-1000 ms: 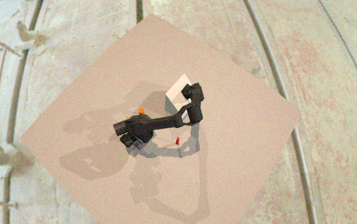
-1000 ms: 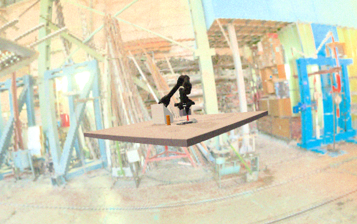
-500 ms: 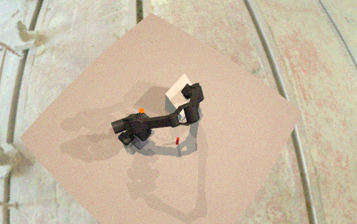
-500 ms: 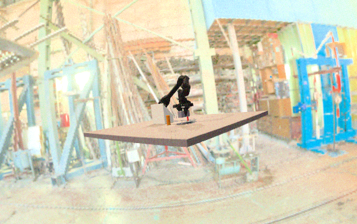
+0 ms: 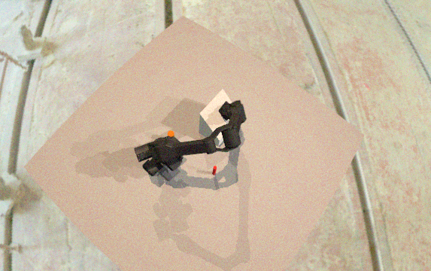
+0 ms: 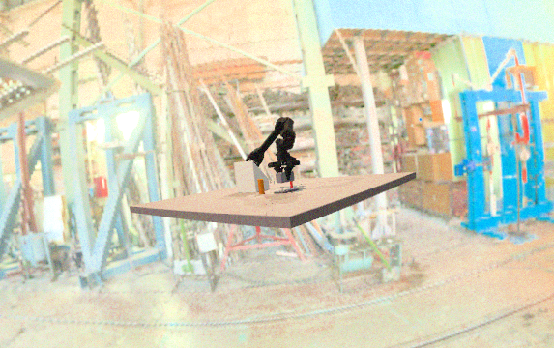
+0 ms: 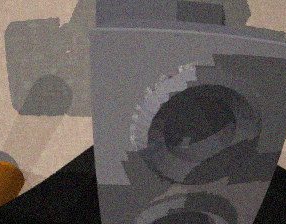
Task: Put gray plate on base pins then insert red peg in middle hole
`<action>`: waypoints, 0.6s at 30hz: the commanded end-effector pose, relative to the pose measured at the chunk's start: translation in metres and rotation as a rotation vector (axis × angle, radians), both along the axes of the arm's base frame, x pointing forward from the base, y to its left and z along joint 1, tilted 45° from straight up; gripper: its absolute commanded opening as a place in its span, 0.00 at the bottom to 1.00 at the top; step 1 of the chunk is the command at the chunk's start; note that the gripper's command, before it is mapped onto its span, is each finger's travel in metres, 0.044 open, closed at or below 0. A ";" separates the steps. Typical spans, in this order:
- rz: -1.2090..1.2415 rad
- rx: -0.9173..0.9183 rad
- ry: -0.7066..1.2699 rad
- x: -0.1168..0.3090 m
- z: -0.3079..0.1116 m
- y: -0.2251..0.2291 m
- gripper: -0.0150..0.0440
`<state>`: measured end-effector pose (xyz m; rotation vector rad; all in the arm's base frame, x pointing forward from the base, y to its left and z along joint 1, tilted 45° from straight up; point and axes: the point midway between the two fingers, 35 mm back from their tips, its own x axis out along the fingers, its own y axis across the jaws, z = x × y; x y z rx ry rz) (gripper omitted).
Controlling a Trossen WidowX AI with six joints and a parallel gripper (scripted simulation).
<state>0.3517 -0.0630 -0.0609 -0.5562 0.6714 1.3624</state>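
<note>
My gripper (image 5: 159, 165) (image 6: 284, 169) is shut on the gray plate (image 5: 168, 173) (image 6: 284, 177) (image 7: 119, 95). The plate hangs above the table; the wrist view shows its large round hole and part of a second one. The base is mostly hidden beneath the plate and arm; a gray surface past the plate's far edge in the wrist view may be part of it. I cannot see its pins clearly or tell how they line up with the plate. The red peg (image 5: 214, 170) (image 6: 291, 185) stands upright on the table, apart from the gripper.
An orange cylinder (image 5: 171, 133) (image 6: 261, 187) (image 7: 6, 185) stands close beside the gripper. A large pale block (image 5: 212, 109) (image 6: 245, 178) stands near the arm's mount. The arm's shadows fall across the square table (image 5: 294, 150) (image 6: 209, 205).
</note>
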 end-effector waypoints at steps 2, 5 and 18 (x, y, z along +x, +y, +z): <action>0.003 -0.003 -0.002 -0.001 -0.004 0.000 0.25; 0.003 -0.003 -0.002 0.000 -0.008 0.005 0.25; 0.003 -0.002 -0.002 0.001 -0.018 0.014 0.25</action>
